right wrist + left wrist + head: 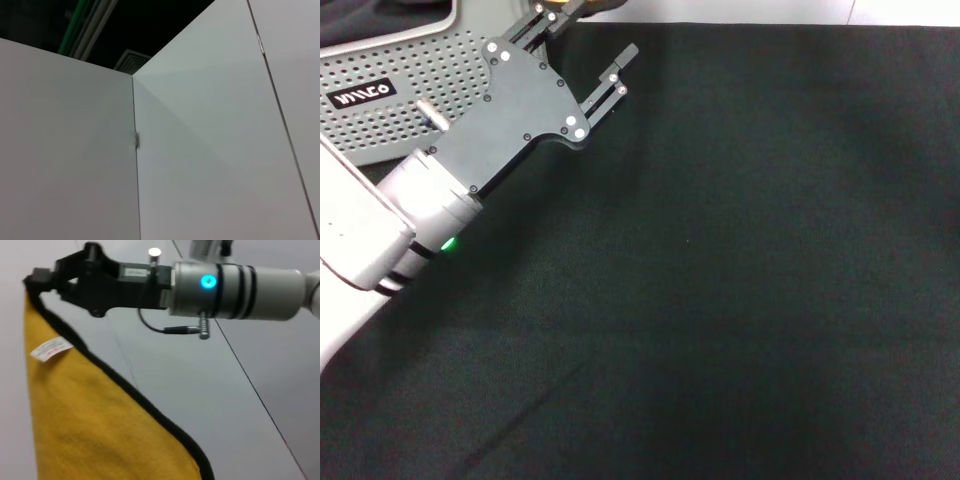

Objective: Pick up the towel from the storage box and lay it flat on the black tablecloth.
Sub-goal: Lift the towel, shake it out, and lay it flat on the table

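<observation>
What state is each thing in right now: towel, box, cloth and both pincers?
Square yellow terry towel: hanging by one corner, yellow side showing.
Right pincer: shut on the towel's top corner.
Left pincer: open, by the box's corner.
Light grey perforated plastic storage box: upright, inside partly in view.
Large black woven tablecloth: spread flat, no towel on it yet.

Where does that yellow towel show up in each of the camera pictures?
Head view: the towel is only a yellow sliver at the top edge, by the left gripper.
Left wrist view: it hangs yellow side out, its top corner pinched by the right gripper.
Right wrist view: not in it.
Shared landmark: the pale seamed wall panels in both wrist views.
</observation>
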`<state>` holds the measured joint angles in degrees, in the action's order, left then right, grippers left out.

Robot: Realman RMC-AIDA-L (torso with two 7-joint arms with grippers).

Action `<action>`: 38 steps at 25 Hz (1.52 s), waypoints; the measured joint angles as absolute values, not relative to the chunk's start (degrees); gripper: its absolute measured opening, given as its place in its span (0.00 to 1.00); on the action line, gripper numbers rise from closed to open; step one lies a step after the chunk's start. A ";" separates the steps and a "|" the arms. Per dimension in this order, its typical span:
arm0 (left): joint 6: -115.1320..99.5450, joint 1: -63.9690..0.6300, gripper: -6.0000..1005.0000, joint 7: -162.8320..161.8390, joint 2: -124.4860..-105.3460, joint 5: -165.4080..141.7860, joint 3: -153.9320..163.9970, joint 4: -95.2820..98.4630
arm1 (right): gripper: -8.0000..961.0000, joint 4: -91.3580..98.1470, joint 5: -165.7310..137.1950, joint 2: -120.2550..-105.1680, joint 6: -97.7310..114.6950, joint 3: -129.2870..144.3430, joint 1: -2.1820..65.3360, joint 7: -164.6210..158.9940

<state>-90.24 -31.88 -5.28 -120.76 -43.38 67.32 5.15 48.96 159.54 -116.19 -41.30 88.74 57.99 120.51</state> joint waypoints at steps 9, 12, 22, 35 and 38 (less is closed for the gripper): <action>-91.88 -34.78 0.59 7.16 -120.76 -40.02 67.18 1.41 | 0.01 48.83 159.52 -116.19 -39.22 88.75 59.75 119.20; -92.19 -35.68 0.59 8.33 -120.76 -39.49 66.75 0.82 | 0.01 48.78 159.51 -116.19 -39.14 88.77 59.86 119.06; -90.32 -37.47 0.59 10.57 -120.76 -38.69 66.93 0.28 | 0.01 47.37 159.51 -116.19 -37.86 88.85 61.55 117.80; -89.05 -40.23 0.59 13.29 -120.76 -37.98 65.27 -1.72 | 0.01 46.76 159.51 -116.19 -37.78 89.42 62.78 115.17; -88.87 -40.37 0.59 13.30 -120.76 -37.96 64.43 -1.80 | 0.01 46.76 159.51 -116.19 -37.78 89.48 62.78 114.74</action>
